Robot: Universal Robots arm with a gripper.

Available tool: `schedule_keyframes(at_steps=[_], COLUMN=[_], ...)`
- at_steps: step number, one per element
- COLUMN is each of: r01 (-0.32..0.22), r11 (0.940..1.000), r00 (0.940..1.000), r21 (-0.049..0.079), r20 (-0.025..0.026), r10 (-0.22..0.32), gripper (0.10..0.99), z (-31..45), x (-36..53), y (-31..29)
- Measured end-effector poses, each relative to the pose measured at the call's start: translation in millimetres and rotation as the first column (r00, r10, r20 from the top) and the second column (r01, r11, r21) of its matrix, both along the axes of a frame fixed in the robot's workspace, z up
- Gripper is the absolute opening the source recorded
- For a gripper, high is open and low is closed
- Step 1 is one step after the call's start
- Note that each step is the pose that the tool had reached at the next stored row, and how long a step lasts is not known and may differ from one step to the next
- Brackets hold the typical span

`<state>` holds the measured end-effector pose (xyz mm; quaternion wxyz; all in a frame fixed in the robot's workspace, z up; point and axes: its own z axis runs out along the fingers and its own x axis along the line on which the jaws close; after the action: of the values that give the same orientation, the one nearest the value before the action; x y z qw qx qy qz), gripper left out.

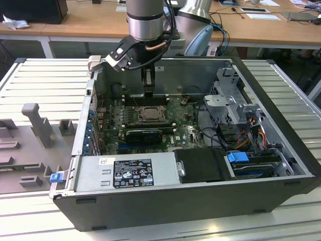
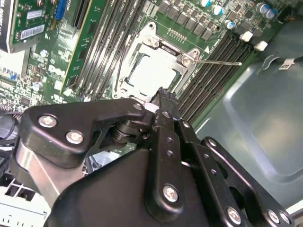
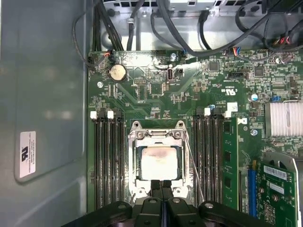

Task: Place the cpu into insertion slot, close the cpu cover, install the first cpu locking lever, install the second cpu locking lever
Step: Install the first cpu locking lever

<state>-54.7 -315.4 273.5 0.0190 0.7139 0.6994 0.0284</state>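
Hanging inside the open computer case (image 1: 165,201), the gripper (image 1: 148,94) pointed down toward the green motherboard (image 1: 186,131). Its jaws were pressed together with nothing between them; in the first wrist view the two black fingertips (image 3: 156,187) met along a single seam.

The insertion slot (image 1: 149,114) sat directly below the jaws. The cpu (image 3: 160,163) lay in it, its pale metal top facing up, just past the tips of the jaws and apart from them. The cpu cover (image 3: 156,135) lay flat over the slot, its silver frame running round the cpu on all sides, with the nearest edge of that frame right under the fingertips. In the second wrist view the closed tips overlapped the near corner of the cover (image 2: 182,71); whether they touched it could not be told.

A thin wire lever (image 3: 194,165) ran along one side of the cover, slanting away from it over the neighbouring memory slots (image 3: 208,161). More memory slots (image 3: 109,161) flanked the other side of the jaws. A coin battery (image 3: 117,72) sat well beyond the slot, far from the fingertips
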Motion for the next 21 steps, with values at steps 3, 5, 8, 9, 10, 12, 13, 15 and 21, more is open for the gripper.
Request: schedule_keyframes(at_steps=[3, 5, 8, 9, 10, 12, 13, 15, 21], r01=[-0.055, -0.104, -0.138, -0.145, -0.158, -0.210, -0.230, -0.276, -0.404], r11=[0.9985, 0.9945, 0.9905, 0.9894, 0.9875, 0.9778, 0.9732, 0.9611, 0.9146], r00=[0.9985, 0.9945, 0.9905, 0.9894, 0.9875, 0.9778, 0.9732, 0.9611, 0.9146], r21=[0.000, 0.000, 0.000, 0.000, 0.000, -0.001, -0.001, -0.001, -0.001], r20=[-0.0003, -0.0003, -0.0003, -0.0002, -0.0003, -0.0003, -0.0003, -0.0003, -0.0003], r10=[0.055, 0.104, 0.138, 0.145, 0.158, 0.210, 0.230, 0.276, 0.404], gripper=[0.106, 0.106, 0.106, 0.106, 0.106, 0.106, 0.106, 0.106, 0.106], z=[0.1, 0.0, -0.1, -0.2, -0.3, -0.3, -0.4, -0.4, -0.4], x=[0.0, 0.0, 0.0, 0.0, 0.0, 0.0, 0.0, 0.0, 0.0], y=[0.0, 0.0, 0.0, 0.0, 0.0, -0.1, 0.0, 0.0, 0.0])
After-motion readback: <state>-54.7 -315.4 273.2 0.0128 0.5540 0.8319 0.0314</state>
